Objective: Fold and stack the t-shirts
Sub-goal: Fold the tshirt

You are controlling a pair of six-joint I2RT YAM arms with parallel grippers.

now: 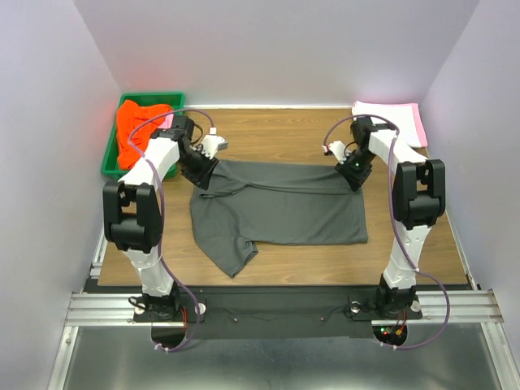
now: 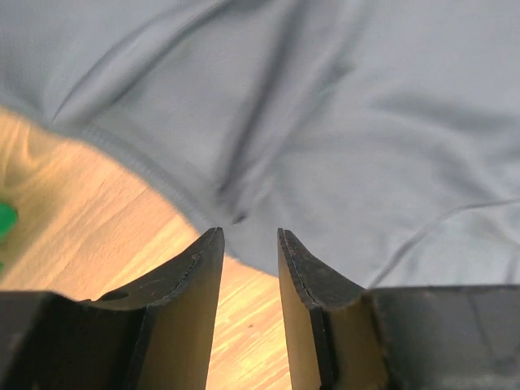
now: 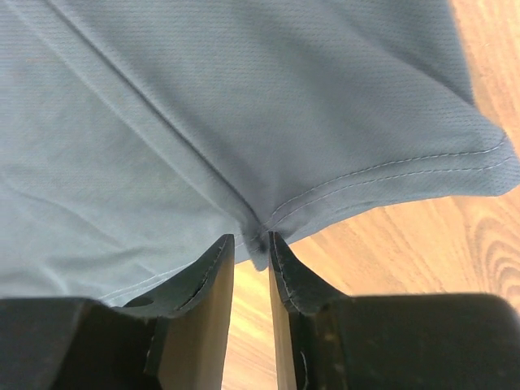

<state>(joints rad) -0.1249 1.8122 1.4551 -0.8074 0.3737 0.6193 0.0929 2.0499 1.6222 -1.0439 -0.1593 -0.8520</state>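
Hem of grey t-shirt (image 3: pixel 203 122) at right gripper (image 3: pixel 251 238).

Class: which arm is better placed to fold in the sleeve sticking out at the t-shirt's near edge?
Likely left. The sleeve juts near-left from the grey t-shirt, on the side of the left hand; the right hand is at the far-right corner.

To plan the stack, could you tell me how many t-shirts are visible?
4: grey t-shirt spread centrally, orange-red and pink t-shirts in the green bin, white-and-pink t-shirt folded at far right; more may be hidden.
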